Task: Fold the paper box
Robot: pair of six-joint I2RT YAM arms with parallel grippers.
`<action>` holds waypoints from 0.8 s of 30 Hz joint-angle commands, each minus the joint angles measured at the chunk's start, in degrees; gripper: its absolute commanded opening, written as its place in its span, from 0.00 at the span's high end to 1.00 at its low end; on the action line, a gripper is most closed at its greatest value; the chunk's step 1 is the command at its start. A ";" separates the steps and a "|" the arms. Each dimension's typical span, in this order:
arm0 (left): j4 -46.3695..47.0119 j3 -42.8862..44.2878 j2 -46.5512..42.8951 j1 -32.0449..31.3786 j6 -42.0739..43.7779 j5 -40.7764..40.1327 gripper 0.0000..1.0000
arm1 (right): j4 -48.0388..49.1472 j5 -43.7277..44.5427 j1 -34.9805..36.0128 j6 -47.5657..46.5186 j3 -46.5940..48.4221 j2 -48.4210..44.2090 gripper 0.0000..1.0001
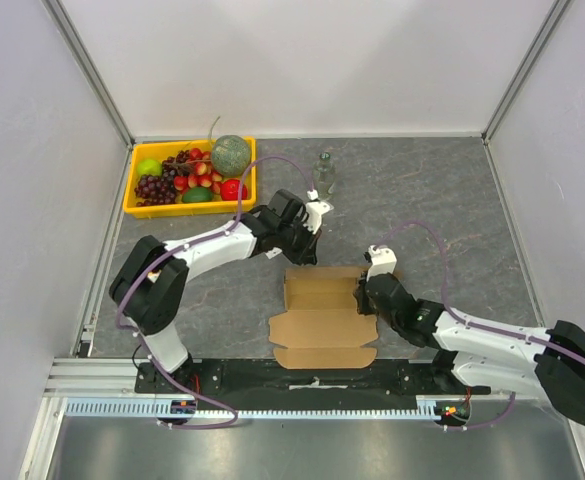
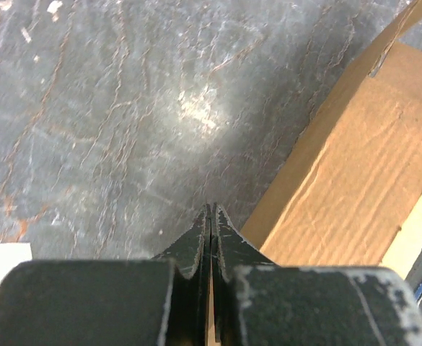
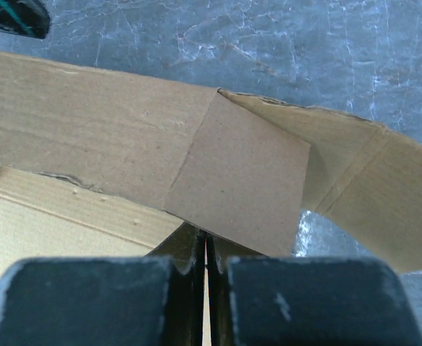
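Observation:
The paper box (image 1: pixel 322 325) is brown cardboard lying opened out in the middle of the table, with its far and side walls partly raised. My left gripper (image 1: pixel 307 254) is shut at the box's far left corner. In the left wrist view its tips (image 2: pixel 211 210) rest over bare table just beside the cardboard wall (image 2: pixel 348 187), with nothing between them. My right gripper (image 1: pixel 364 296) is shut at the box's right side. In the right wrist view its tips (image 3: pixel 205 236) sit right behind a square flap (image 3: pixel 239 180) that leans against the long wall (image 3: pixel 88 130).
A yellow tray (image 1: pixel 132 180) of fruit stands at the back left. A small clear bottle (image 1: pixel 324 172) stands behind the left gripper. White enclosure walls close in the grey table on three sides. The arm bases sit at the near edge.

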 commanded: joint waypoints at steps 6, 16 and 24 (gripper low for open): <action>3.76 -5.06 -8.42 0.67 -4.23 -1.72 0.98 | 7.78 0.82 0.18 -2.38 0.36 1.05 0.99; 8.52 -9.37 -12.81 0.59 -4.84 3.56 0.98 | 3.13 -6.05 4.83 -1.14 -1.83 -6.78 1.00; 9.83 -11.04 -12.81 0.58 -5.90 4.17 0.98 | 1.80 -6.13 9.49 -0.70 -3.58 -8.72 1.00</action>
